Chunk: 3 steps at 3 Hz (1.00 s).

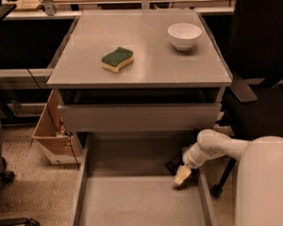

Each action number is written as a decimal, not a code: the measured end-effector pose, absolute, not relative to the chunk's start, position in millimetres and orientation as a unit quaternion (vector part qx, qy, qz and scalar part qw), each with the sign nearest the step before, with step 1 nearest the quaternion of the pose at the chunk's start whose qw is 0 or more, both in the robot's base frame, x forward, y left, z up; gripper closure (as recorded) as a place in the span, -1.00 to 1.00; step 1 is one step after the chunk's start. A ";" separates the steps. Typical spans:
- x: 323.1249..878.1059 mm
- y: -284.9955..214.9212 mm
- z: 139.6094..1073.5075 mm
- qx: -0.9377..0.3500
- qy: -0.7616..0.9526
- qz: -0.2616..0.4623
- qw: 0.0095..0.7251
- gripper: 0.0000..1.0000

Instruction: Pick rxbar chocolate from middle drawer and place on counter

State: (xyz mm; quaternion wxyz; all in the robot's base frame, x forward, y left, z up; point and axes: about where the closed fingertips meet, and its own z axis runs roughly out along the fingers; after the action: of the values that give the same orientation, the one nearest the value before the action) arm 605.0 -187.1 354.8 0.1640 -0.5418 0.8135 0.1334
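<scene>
The middle drawer (132, 201) is pulled out wide at the bottom of the view, with a bare grey floor. The rxbar chocolate (174, 164) lies in dark wrapper at the drawer's far right, partly hidden behind my arm. My gripper (182, 175) reaches down into the drawer from the right, its pale tip just in front of and touching or nearly touching the bar. The counter (146, 65) is the grey cabinet top above, carrying a sponge and a bowl.
A green-and-yellow sponge (117, 59) sits left of centre on the counter and a white bowl (184, 35) at its back right. A shallower drawer (139, 117) juts out above the middle one. A cardboard box (49, 135) stands on the floor left; a black chair (259, 79) at right.
</scene>
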 end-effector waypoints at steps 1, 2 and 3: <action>604.9 -179.0 350.3 -0.538 0.814 0.143 0.166 -0.64; 603.1 -177.6 351.0 -0.536 0.814 0.147 0.168 -0.18; 595.3 -170.9 365.3 -0.536 0.811 0.158 0.174 0.29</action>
State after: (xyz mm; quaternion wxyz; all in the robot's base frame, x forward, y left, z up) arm 595.3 -170.9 365.3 0.1735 -0.5357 0.8111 0.1579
